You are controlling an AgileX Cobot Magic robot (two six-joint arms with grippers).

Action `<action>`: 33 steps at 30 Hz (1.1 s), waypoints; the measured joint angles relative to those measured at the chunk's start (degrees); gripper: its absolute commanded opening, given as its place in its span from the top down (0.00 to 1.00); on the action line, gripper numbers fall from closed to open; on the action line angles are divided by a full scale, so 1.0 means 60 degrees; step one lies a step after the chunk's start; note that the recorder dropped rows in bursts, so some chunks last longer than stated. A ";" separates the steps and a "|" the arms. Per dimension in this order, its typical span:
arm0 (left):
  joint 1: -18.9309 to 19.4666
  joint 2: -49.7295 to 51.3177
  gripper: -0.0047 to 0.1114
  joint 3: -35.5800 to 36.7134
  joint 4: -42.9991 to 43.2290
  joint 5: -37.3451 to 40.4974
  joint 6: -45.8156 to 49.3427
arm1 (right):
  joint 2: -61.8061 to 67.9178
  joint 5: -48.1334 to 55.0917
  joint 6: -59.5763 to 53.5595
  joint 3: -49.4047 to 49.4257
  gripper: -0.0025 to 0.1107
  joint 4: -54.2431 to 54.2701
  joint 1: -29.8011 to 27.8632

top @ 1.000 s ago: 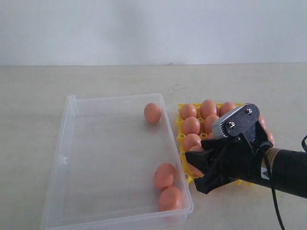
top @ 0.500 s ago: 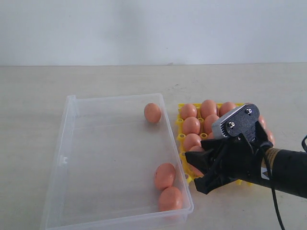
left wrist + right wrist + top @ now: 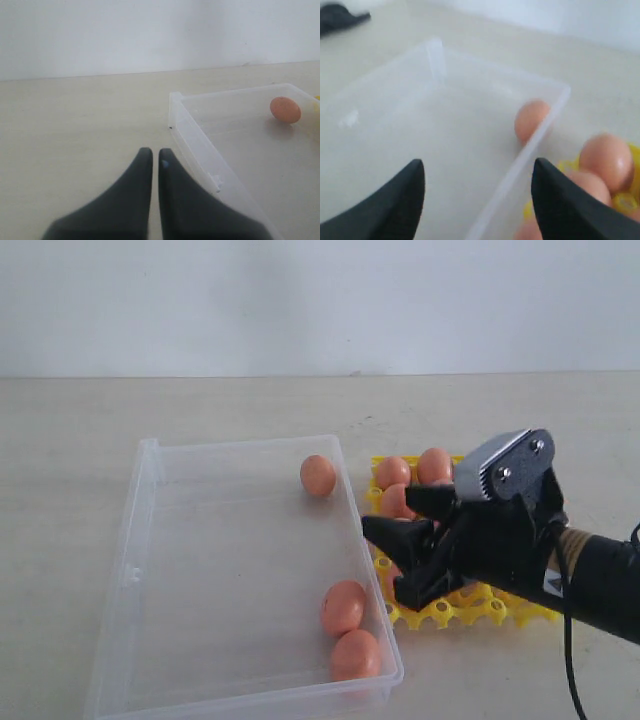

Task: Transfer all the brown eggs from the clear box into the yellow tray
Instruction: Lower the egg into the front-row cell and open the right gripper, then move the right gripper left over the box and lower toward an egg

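Left gripper (image 3: 154, 153): fingers drawn together with only a hairline gap and nothing between them, well above the bare table (image 3: 75, 125), just outside a corner of the clear box (image 3: 200, 145); it does not appear in the exterior view. Right gripper (image 3: 388, 552): jaws spread wide and empty, the black arm reaching in low from the right edge with the fingers pointing left. It hangs over the line where the box's right wall meets the yellow tray (image 3: 470, 612); in the right wrist view that wall passes between the two fingers. The box lies left of centre with low walls all round, and most of its floor is open. Three brown eggs (image 3: 318, 475) lie in it along the right wall: one at the far right corner and two close together, apparently touching, at the near right corner. The tray sits just beside the box's right wall; whether the two touch cannot be told. Three eggs show in the tray's far left cups, and open cups show along its near edge. The gripper body covers the middle of the tray, so the count there cannot be told. A plain white wall (image 3: 300, 300) stands behind the table.
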 measured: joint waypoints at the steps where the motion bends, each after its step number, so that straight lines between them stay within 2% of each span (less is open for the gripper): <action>1: 0.0000 0.0000 0.92 0.0000 0.0000 0.0000 0.0000 | -0.0113 -0.0528 0.0084 -0.0036 0.60 0.0122 -0.0001; 3: 0.0000 0.0000 0.92 0.0000 0.0000 0.0000 0.0000 | -0.0406 -0.0910 0.0556 -0.0320 0.77 0.0372 -0.0001; 5: 0.0000 0.0000 0.92 0.0000 0.0000 0.0000 0.0000 | -0.0718 -0.0148 0.1481 -0.0913 0.96 0.0271 -0.0001; 8: 0.0000 0.0000 0.92 0.0000 0.0000 0.0000 0.0000 | -0.0953 0.3155 0.3581 -0.2463 0.95 -0.1947 0.0160; 10: 0.0000 0.0000 0.92 0.0000 0.0000 0.0000 0.0000 | -0.0953 0.5264 0.5918 -0.3696 0.94 -0.4816 0.0610; 12: 0.0000 0.0000 0.92 0.0000 0.0000 0.0000 0.0000 | -0.0913 0.6672 0.8561 -0.4825 0.94 -0.7936 0.1144; 14: 0.0000 0.0000 0.92 0.0000 0.0000 0.0000 0.0000 | -0.0825 0.7147 1.0654 -0.5744 0.94 -1.0118 0.1519; 16: 0.0000 0.0000 0.92 0.0000 0.0000 0.0000 0.0000 | -0.0601 0.7054 1.1828 -0.6538 0.94 -1.1146 0.1751; 20: 0.0000 0.0000 0.92 0.0000 0.0000 0.0000 0.0000 | 0.0158 0.6483 1.2172 -0.7122 0.94 -1.1755 0.1893; 23: 0.0000 0.0000 0.92 0.0000 0.0000 0.0000 0.0000 | 0.0817 0.6399 1.1961 -0.7129 0.98 -1.1919 0.1909; 27: 0.0000 0.0000 0.92 0.0000 0.0000 0.0000 0.0000 | 0.0999 0.6782 1.1106 -0.7129 0.98 -1.2013 0.1946; 30: 0.0000 0.0000 0.92 0.0000 0.0000 0.0000 0.0000 | 0.0850 0.7786 0.9763 -0.7129 0.98 -1.2030 0.2204; 33: 0.0000 0.0000 0.92 0.0000 0.0000 0.0000 0.0000 | 0.0559 1.0246 0.8037 -0.7129 0.98 -1.2068 0.2639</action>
